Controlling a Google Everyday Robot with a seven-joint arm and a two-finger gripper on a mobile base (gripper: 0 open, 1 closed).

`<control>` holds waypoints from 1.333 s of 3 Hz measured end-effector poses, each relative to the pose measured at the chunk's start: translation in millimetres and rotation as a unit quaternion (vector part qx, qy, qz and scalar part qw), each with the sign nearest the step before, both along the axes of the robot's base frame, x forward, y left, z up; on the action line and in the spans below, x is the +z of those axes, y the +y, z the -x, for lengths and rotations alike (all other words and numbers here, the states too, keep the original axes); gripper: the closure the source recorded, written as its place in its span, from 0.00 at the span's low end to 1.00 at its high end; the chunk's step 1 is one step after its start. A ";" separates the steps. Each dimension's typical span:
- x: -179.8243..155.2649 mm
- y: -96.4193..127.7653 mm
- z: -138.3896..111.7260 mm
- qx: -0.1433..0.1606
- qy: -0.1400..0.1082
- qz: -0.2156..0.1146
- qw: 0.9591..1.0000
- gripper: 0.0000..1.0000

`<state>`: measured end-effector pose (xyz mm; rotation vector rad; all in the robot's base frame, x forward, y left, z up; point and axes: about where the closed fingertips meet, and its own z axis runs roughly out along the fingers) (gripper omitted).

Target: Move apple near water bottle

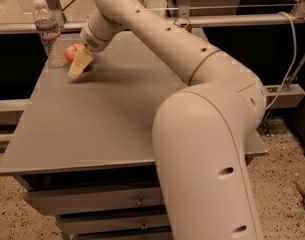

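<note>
The apple (72, 52), red-orange, rests on the grey table (117, 114) at its far left corner. The water bottle (46, 30), clear with a white cap, stands upright just left of the apple, a small gap apart. My gripper (79, 64) is at the apple's right front side, low over the tabletop, and hides part of the apple. The arm reaches to it from the right foreground.
A gold-brown can (182, 24) stands at the table's far edge, partly behind my arm. My arm's large near link (207, 154) covers the table's right front. Drawers (92, 204) sit under the tabletop. A rail and glass run behind the table.
</note>
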<state>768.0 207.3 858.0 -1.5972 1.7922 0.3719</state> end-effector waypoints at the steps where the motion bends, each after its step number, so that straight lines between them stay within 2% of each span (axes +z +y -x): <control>1: 15.0 -7.7 7.9 0.011 -0.006 -0.010 1.000 0.00; 2: 41.3 -42.9 29.5 0.021 -0.021 -0.020 0.999 0.00; 3: 69.4 -98.5 68.4 0.034 -0.035 -0.040 0.998 0.00; 4: 89.4 -153.6 111.5 0.051 -0.042 -0.077 0.995 0.00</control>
